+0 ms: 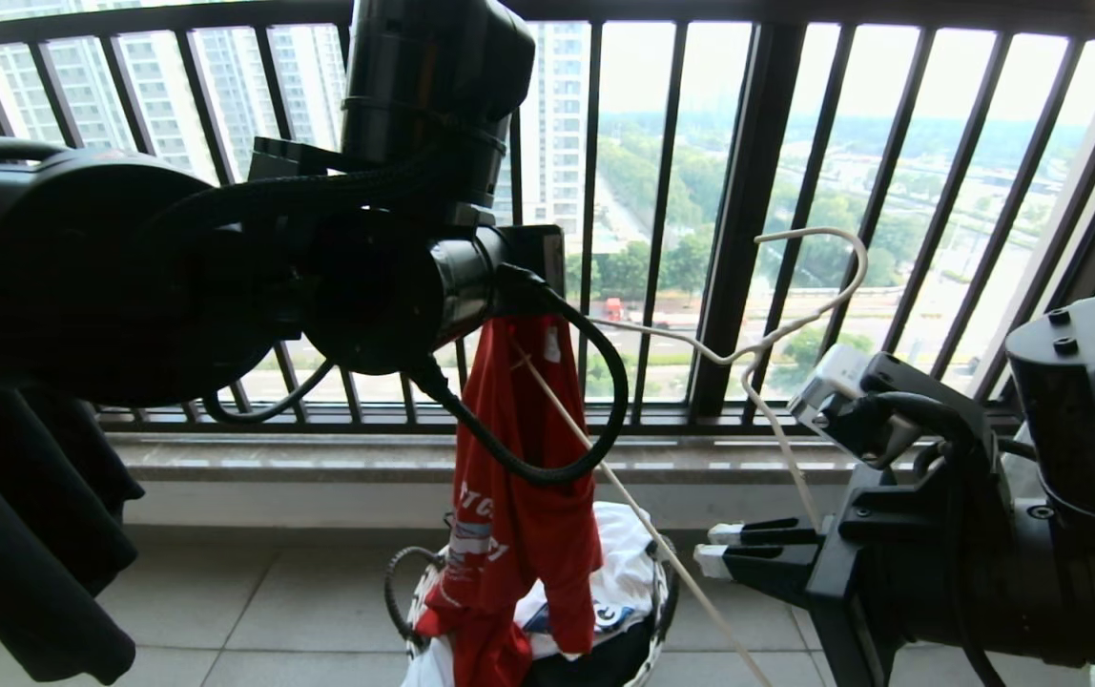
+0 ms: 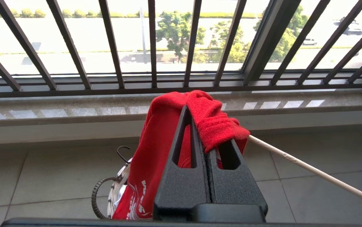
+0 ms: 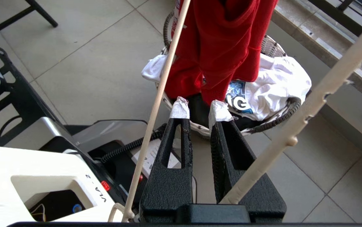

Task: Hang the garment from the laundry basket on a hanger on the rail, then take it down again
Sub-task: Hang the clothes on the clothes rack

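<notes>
The red garment (image 1: 519, 496) hangs from my left gripper (image 2: 190, 113), which is shut on its ribbed collar (image 2: 215, 126). In the head view my left arm (image 1: 175, 277) hides that gripper. The shirt's lower end trails into the laundry basket (image 1: 664, 592) on the floor. The white hanger (image 1: 643, 518) stands tilted between the arms, its hook up by the window bars, and one arm of it runs into the shirt's neck (image 2: 310, 168). My right gripper (image 1: 705, 549) grips the hanger's other arm (image 3: 326, 86) deep at the base of its jaws; its taped tips (image 3: 180, 108) stay apart. The rail is out of view.
A black barred window railing (image 1: 748, 191) and stone sill (image 1: 319, 458) close off the far side. A dark garment (image 1: 23, 534) hangs at the left. A white printed shirt (image 3: 272, 85) lies in the basket. My white base (image 3: 26, 183) is below the right gripper.
</notes>
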Motion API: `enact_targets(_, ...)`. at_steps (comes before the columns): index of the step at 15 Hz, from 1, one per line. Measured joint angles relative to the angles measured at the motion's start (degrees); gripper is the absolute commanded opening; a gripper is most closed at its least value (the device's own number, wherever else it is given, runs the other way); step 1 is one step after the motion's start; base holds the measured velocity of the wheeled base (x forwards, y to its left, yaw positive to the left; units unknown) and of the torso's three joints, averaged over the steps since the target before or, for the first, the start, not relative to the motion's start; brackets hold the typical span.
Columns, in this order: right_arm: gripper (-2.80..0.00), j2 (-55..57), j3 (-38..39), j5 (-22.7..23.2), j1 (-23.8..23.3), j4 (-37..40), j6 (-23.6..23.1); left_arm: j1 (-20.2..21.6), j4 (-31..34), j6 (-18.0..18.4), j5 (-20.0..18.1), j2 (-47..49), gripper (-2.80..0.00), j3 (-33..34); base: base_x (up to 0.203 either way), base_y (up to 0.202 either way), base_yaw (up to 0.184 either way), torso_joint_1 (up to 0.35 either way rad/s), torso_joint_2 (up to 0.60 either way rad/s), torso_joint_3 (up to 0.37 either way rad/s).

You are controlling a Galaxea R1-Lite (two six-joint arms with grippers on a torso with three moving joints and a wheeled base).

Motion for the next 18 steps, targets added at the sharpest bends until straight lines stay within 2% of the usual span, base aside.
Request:
enact_targets(3, -2.80, 1.9, -0.2, -1.9, -1.3, -0.1, -0.6, -0.5, 0.0, -2.0, 0.0, -0.4, -2.80, -0.7, 0.000, 0.000, 0.000, 0.000, 0.00, 0.000)
enact_targets(5, -2.80, 3.8, -0.2, -1.9, -1.5, -0.3, -0.6, -0.4, 0.1, -5.5, 0.0, -1.0, -2.80, -2.2, 0.000, 0.000, 0.000, 0.000, 0.00, 0.000)
enact_targets(6, -2.80, 4.7, -0.2, -1.9, -1.6, -1.0, -0.5, -0.4, 0.1, -6.0, -0.1, -1.4, -2.80, -2.6, 0.000, 0.000, 0.000, 0.000, 0.00, 0.000)
enact_targets(8, -2.80, 6.2, 0.1, -1.9, -1.6, -3.0, -0.5, -0.4, 0.1, -6.5, -0.2, -2.0, -2.80, -3.1, 0.000, 0.000, 0.000, 0.000, 0.00, 0.000)
enact_targets(15, -2.80, 5.4, 0.3, -1.9, -1.5, -3.1, -0.5, 0.0, 0.2, -6.7, -0.8, -0.6, -2.80, -3.0, 0.000, 0.000, 0.000, 0.000, 0.00, 0.000)
enact_targets(18, -2.80, 4.2, 0.2, -2.4, -1.5, -3.1, -0.6, -0.2, 3.9, -7.5, -5.2, -0.1, -2.80, -2.9, 0.000, 0.000, 0.000, 0.000, 0.00, 0.000)
